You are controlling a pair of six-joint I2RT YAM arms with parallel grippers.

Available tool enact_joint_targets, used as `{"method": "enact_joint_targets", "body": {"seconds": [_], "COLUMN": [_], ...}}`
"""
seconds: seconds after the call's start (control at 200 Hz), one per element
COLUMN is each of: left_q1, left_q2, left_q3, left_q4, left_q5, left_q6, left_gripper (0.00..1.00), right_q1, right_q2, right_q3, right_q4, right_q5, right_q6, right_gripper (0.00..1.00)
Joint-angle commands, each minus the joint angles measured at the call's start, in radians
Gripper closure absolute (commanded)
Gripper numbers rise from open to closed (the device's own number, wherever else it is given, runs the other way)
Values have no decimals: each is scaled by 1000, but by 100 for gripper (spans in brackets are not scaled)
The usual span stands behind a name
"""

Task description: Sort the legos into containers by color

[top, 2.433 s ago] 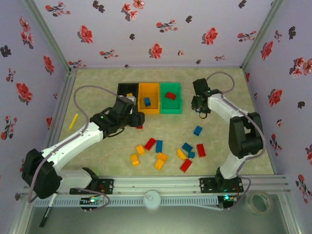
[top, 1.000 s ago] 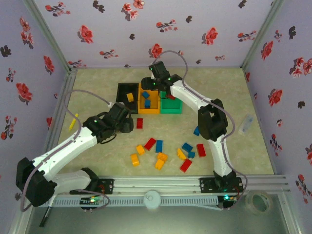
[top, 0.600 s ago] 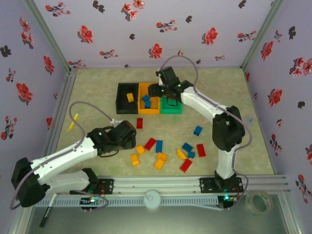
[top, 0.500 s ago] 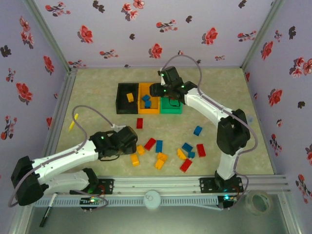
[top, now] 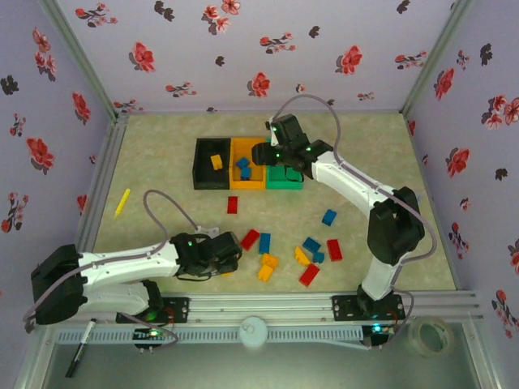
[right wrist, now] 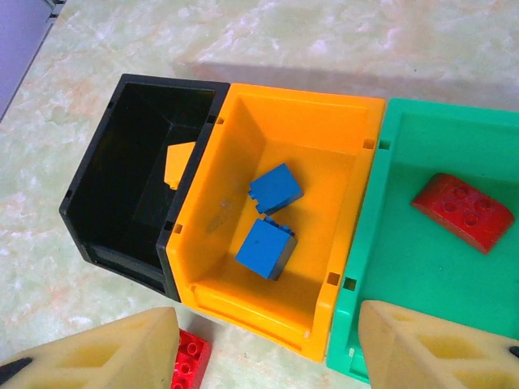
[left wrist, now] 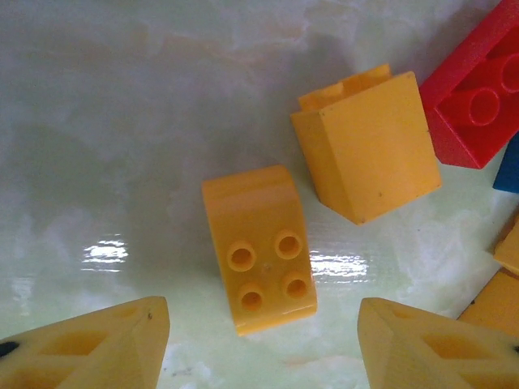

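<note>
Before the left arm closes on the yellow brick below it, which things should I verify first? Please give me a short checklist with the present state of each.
1. Left end effector open: ok, jaws stand wide apart.
2. Yellow four-stud brick centred between the jaws: ok.
3. Neighbouring yellow brick clear of the target: cannot tell, their corners lie very near.
4. Right end effector empty: ok, open near the orange bin.
5. Black bin has room: ok, one yellow brick inside.
</note>
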Motion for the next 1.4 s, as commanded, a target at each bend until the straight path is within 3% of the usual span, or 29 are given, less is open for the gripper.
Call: {"method": "enact_joint_targets", "body": {"seconds": [0.0,0.565,1.11,1.255,1.395], "left_q1": [-9,-9,-5,37,149], "left_q2": [31,140,176,124,29], "left_q3": [-7,4,24,40,78], "left_q4": [28,39,-26,-86,-171], "left_q5": [1,-14,-59,-81,-119], "left_q6": [-42,-26,-13,33,152], "left_gripper": [37,44,67,71,72], "right_q1": [11,14,13,15,16], "right_q2": [-43,-95,-145,-164,-195], "right_q3": [-14,-47,-83,-99,-124], "right_q4": [-15,-33,-35,-34,-44], "right_q5": [10,22,36,42,63], "right_q6": [-29,-44,-40,-35,-31], "right_gripper": [40,42,43,43,43]}}
